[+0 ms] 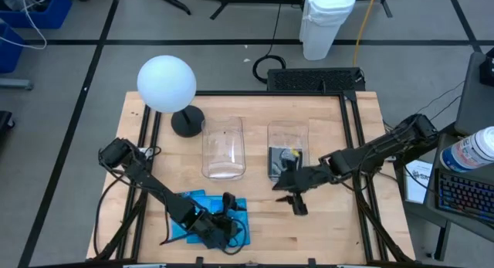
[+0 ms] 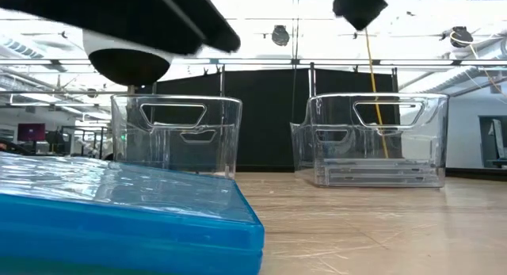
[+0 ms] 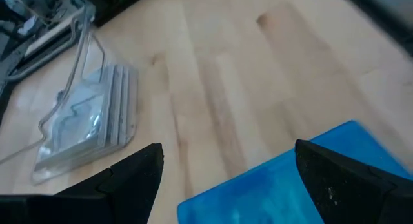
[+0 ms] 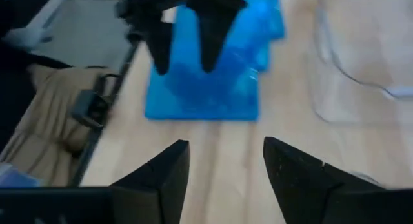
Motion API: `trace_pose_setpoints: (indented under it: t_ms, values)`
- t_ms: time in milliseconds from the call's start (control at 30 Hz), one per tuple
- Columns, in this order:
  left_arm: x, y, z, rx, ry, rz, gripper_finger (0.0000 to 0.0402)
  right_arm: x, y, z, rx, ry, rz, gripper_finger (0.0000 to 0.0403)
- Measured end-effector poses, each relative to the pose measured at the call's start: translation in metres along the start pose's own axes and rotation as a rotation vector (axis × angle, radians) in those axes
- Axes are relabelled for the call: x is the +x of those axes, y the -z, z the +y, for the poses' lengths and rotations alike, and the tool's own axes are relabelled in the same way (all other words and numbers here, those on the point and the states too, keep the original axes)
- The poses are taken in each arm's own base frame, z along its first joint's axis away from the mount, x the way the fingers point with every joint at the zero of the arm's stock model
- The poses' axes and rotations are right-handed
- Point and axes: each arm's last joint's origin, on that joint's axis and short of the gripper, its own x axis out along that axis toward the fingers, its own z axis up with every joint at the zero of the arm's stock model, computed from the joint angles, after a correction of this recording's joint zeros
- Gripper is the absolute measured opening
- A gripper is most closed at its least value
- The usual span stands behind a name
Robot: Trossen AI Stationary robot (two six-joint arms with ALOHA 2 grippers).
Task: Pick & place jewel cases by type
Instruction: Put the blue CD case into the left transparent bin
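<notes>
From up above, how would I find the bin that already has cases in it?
Start at the white globe lamp at the back left of the wooden table. Two clear bins stand side by side to its right. The right bin, farther from the lamp, holds dark patterned cases, while the left bin looks empty.

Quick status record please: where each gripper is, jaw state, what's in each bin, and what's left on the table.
left gripper: open, empty, over the blue jewel cases at the table's near edge
right gripper: open, empty, above bare table just in front of the right bin
right bin contents: clear jewel cases with dark inserts, stacked flat
left bin contents: appears empty
still on table: the blue cases, piled loosely
other: white globe lamp to the left of the left bin
</notes>
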Motion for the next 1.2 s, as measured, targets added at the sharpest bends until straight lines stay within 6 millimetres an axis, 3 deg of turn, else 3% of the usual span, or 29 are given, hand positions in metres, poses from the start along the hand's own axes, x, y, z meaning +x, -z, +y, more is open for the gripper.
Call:
trace_pose_setpoints:
  t_ms: [167,300,400,667,733,867,1033,1200]
  values:
    - [-0.017,-0.009,-0.019,0.042,0.040,-0.009,0.0349,0.006,0.003,0.029,-0.116,0.002,-0.069,0.0176]
    - [-0.033,-0.026,-0.030,-0.043,0.021,-0.026,0.0349,0.005,0.007,0.044,-0.182,0.069,-0.102,0.0169]
    - [-0.033,-0.034,-0.043,-0.081,0.007,0.004,0.0349,0.006,0.013,0.051,-0.200,0.090,-0.105,0.0165]
    - [0.002,-0.048,-0.099,0.045,0.048,0.219,0.0349,0.014,0.032,0.050,-0.155,0.073,-0.096,0.0164]
    - [0.005,-0.053,-0.108,0.077,0.027,0.285,0.0349,0.016,0.038,0.049,-0.149,0.075,-0.079,0.0164]
    - [0.010,-0.066,-0.113,-0.025,0.024,0.353,0.0349,0.018,0.046,0.048,-0.145,0.077,-0.060,0.0164]
    - [0.030,-0.039,-0.118,-0.031,-0.015,0.591,0.0349,0.018,0.048,0.048,-0.145,0.074,-0.056,0.0164]
    - [0.032,-0.031,-0.121,-0.047,-0.034,0.643,0.0349,0.018,0.049,0.052,-0.155,0.063,-0.055,0.0164]
